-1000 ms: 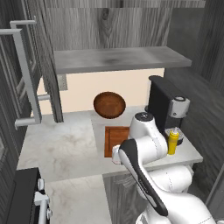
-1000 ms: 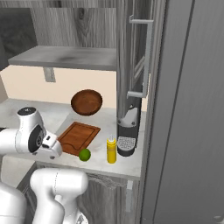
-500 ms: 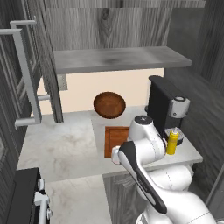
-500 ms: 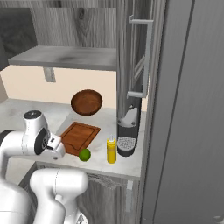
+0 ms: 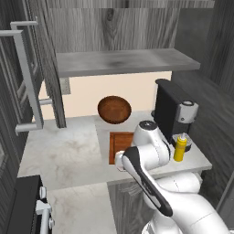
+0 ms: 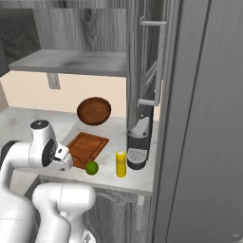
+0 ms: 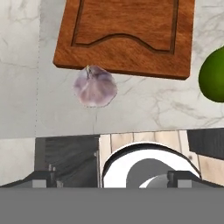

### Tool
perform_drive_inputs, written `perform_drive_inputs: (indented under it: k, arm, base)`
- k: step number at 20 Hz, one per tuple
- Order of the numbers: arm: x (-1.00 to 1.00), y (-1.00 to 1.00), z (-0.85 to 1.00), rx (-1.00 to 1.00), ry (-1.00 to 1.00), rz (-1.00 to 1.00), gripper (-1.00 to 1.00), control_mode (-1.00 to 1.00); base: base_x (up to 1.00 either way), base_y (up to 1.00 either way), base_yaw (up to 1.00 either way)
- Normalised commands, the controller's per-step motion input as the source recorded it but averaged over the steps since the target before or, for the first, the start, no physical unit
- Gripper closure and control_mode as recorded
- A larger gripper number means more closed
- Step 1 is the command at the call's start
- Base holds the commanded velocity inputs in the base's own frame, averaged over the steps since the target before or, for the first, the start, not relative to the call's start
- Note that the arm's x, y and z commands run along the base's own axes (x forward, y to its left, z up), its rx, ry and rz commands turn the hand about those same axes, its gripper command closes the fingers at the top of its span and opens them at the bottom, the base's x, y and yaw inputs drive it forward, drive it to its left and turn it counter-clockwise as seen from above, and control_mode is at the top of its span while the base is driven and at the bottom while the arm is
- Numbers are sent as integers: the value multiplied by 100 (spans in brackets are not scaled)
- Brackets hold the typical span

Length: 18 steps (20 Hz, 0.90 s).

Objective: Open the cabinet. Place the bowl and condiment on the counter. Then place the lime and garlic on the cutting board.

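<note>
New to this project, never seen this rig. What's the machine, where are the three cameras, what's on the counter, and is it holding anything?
It is a white robot arm with a two-finger gripper on a drivable base, in a rendered kitchen. Two pictures come from cameras on the base, behind the arm to its left and right, looking forward and down. The third comes from a camera on the hand, looking along the gripper.

On the marbled counter lie a wooden cutting board, a green lime off the board's near corner, and a yellow condiment bottle beside the black coffee machine. A dark wooden bowl sits behind the board. In the hand view a pale garlic bulb lies on the counter against the board's edge. The cabinet doors stand open.

The gripper is open and holds nothing.
</note>
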Motion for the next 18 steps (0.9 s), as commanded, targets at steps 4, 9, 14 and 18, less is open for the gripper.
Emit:
perform_drive_inputs:
  k: [4, 9, 14, 18]
  arm:
    - [6, 9, -10, 0, 0, 0, -100, -100]
    - [2, 10, -12, 0, 0, 0, -100, -100]
    - [5, 0, -10, 1, 0, 0, -100, -100]
    - [4, 0, -11, 1, -1, 0, -100, -100]
  base:
    - [0, 0, 0]
    - [0, 0, 0]
    - [0, 0, 0]
    - [0, 0, 0]
